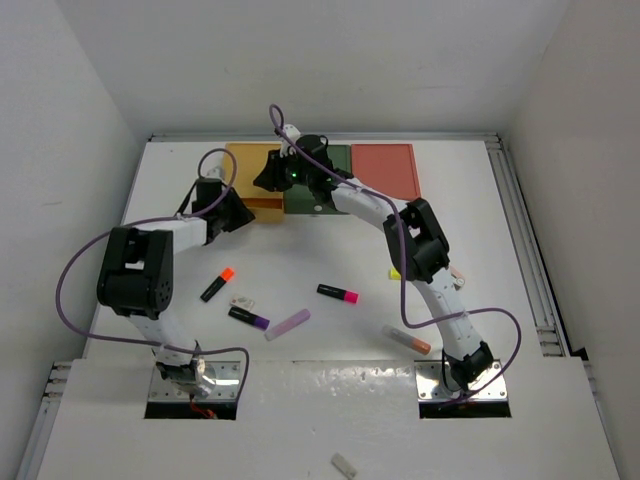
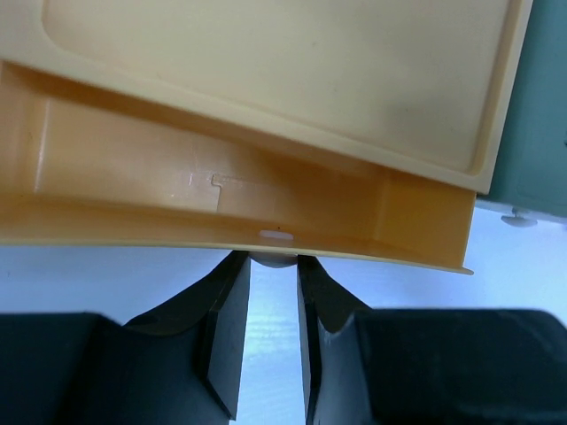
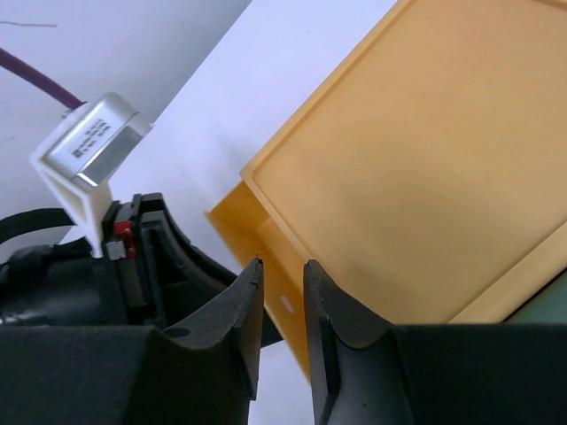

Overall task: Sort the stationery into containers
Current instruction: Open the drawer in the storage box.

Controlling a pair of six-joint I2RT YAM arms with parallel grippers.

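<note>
Progress: none sorted; markers (image 1: 337, 293) on worktop (image 1: 300, 270) | yellow box (image 2: 266, 190) drawer part-open | left gripper (image 2: 273, 258) clamped on knob (image 2: 274, 259) | right gripper (image 3: 282, 270) nearly together, empty

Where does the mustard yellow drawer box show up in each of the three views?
Top external: mustard yellow drawer box at the far edge, leftmost of three, partly behind the arms.
Left wrist: fills the upper frame, drawer pulled partly out.
Right wrist: fills the right side.
Shared landmark: the left gripper at its drawer front.
</note>
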